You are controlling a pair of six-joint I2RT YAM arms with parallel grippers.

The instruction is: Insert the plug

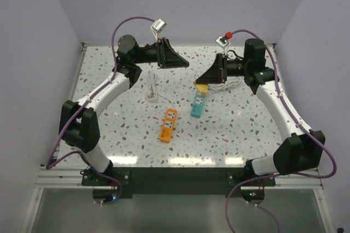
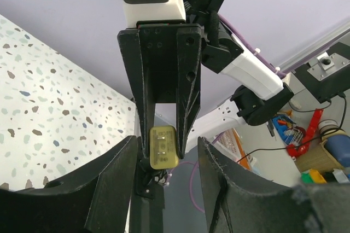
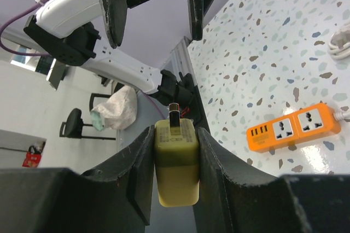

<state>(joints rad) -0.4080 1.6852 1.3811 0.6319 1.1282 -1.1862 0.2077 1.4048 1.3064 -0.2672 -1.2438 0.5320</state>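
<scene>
The plug (image 3: 176,162) is a small yellow-tan block with its metal prongs pointing away from the wrist camera, and my right gripper (image 3: 175,130) is shut on its sides. In the top view the right gripper (image 1: 201,81) holds the plug (image 1: 202,87) in the air over the far middle of the table. My left gripper (image 1: 185,63) hovers up and to the left of it, a short gap away and pointing at it. In the left wrist view the left gripper (image 2: 167,140) stands open and empty, with the plug (image 2: 163,146) beyond it between the right fingers (image 2: 141,80).
An orange power strip (image 1: 168,124) and a blue power strip (image 1: 198,105) lie on the speckled table (image 1: 109,74) below the grippers. One white coiled cable (image 1: 151,88) lies to the left, another (image 1: 231,83) under the right wrist. The orange power strip (image 3: 290,128) also shows in the right wrist view.
</scene>
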